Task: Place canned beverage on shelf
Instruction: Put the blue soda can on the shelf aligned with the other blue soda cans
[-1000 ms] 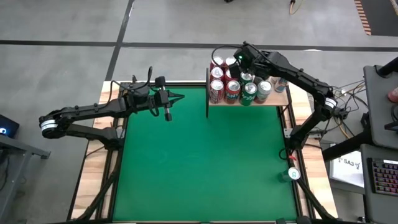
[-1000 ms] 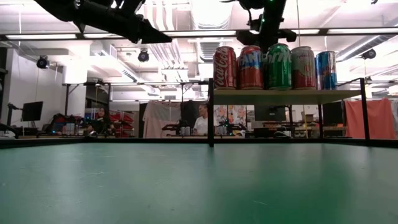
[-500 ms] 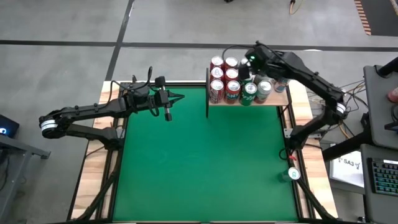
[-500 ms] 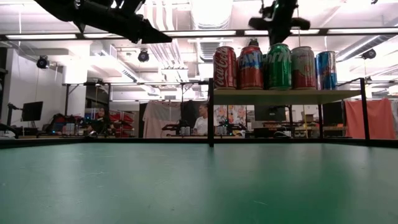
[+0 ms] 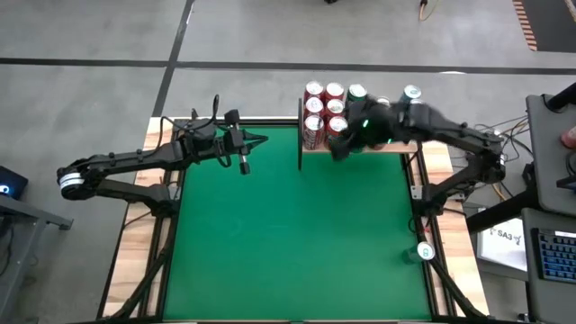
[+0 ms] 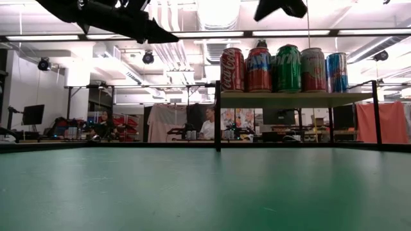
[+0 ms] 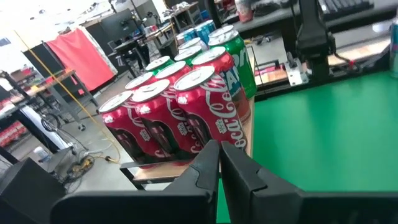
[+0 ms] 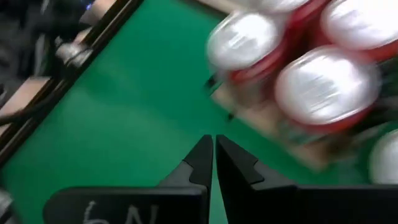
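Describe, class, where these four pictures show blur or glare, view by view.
Right wrist view: cans smeared by motion blur. High view: right arm blurred over the shelf. Low view: ceiling lights glare; cans sharp. Left wrist view: mostly sharp.

My flat worktop (image 5: 288, 225) was covered in deep green felt, edged with pale wood. The small light-wood shelf (image 6: 295, 99) stood on thin black metal posts. On it, red cola cans (image 7: 186, 118) carried white script lettering and silver tops, beside a bright green can (image 6: 288, 68), a pale red-and-green can (image 6: 313, 69) and a blue can (image 6: 336, 72). My two grippers, left (image 7: 220, 163) and right (image 8: 214, 157), were matte black.
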Motion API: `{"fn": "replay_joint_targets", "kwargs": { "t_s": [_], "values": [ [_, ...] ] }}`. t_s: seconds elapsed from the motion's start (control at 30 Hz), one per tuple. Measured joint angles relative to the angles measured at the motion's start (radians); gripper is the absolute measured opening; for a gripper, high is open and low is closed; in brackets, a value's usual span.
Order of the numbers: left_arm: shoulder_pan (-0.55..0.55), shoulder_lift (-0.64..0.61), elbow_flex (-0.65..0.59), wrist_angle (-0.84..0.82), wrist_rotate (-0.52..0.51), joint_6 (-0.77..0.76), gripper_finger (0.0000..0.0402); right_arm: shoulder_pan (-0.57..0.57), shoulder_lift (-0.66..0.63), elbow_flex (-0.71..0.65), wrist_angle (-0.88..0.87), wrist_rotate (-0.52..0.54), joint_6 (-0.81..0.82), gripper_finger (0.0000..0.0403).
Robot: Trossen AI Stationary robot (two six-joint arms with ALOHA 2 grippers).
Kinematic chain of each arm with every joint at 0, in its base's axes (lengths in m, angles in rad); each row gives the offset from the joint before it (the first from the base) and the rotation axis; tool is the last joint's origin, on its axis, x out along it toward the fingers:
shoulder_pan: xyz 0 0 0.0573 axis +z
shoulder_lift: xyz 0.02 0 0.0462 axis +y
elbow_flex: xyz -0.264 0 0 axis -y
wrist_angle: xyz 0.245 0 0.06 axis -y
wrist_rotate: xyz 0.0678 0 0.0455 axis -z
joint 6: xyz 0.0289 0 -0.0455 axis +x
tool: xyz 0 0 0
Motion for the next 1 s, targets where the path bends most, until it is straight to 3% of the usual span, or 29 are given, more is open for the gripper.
{"fn": "replay_joint_targets", "kwargs": {
  "t_s": [0.3,0.57,0.73,1.0],
  "values": [
    [-0.052,-0.072,0.011,0.005,0.056,-0.135,0.0000,0.311,0.073,0.000,-0.079,-0.078,0.362,0.0012],
    [-0.129,-0.146,0.006,-0.045,0.080,-0.156,0.0000,0.525,0.093,-0.012,-0.471,-0.083,0.903,0.0012],
    [-0.144,-0.174,0.006,-0.079,0.079,-0.156,0.0000,0.634,0.063,-0.074,-0.433,-0.135,1.137,0.0012],
    [-0.145,-0.182,0.005,-0.105,0.079,-0.155,0.0000,0.802,0.057,-0.185,-0.460,-0.474,1.340,0.0012]
  ]
}}
